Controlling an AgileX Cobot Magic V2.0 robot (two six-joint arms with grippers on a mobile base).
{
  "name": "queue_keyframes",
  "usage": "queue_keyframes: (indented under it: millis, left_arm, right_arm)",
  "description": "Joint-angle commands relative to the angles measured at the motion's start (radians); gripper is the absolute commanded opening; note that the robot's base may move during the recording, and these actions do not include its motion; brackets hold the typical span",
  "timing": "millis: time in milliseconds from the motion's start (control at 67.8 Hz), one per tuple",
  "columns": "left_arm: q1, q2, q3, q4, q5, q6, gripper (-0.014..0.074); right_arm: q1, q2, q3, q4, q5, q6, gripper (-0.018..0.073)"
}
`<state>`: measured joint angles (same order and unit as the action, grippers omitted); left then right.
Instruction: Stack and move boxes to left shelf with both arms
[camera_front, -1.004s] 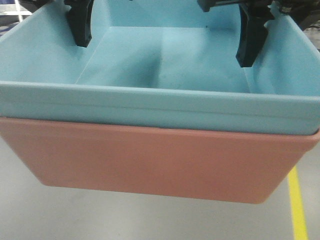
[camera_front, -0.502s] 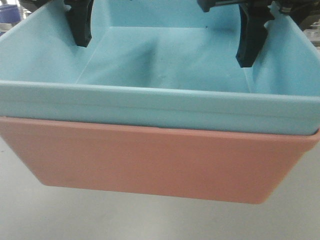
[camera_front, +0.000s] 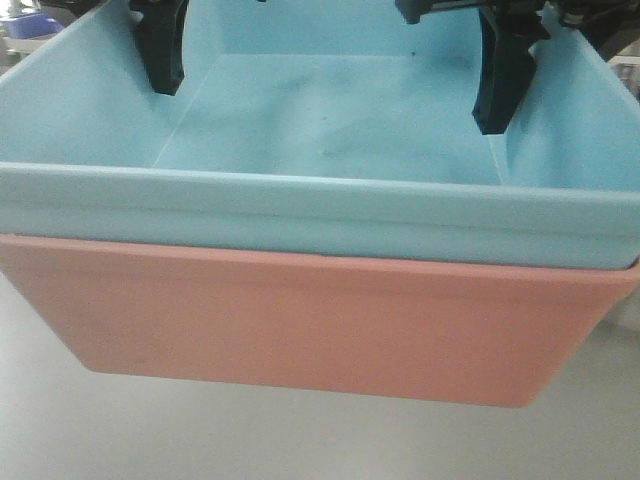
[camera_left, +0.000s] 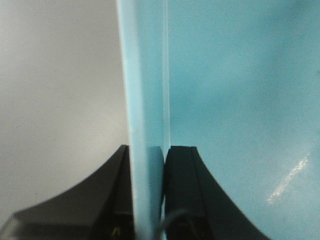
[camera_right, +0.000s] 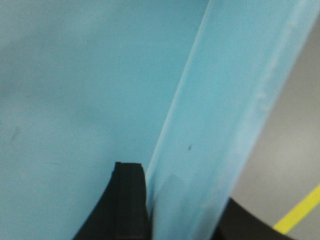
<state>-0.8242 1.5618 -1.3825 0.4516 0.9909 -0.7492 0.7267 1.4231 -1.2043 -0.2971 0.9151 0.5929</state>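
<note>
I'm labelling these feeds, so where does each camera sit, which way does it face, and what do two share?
Left wrist: on the left arm, looks along the left gripper, shut on the blue tub's wall.
Right wrist: same on the right gripper, opposite wall.
Front: on the body, faces forward into the blue tub nested in the pink tub; both grippers' inner fingers show.
Shared: the blue tub, in all.

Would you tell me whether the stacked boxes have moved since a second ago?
Yes, leftward: in the front view the dark blue object at top left has slid right.
</note>
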Motion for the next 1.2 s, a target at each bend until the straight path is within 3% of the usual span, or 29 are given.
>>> queue_keyframes:
  millis: [0, 1181]
  left_arm:
    - [-0.051, -0.036, -0.053, -0.053, -0.255, 0.001, -0.0003]
    - [-0.049, -0.036, -0.053, -0.053, -0.253, 0.001, -0.0003]
  right_arm:
    - [0.035, -0.037, -0.060, 0.079, -0.278, -0.037, 0.0056]
    - [0.035, -0.037, -0.060, 0.079, -0.278, -0.037, 0.0056]
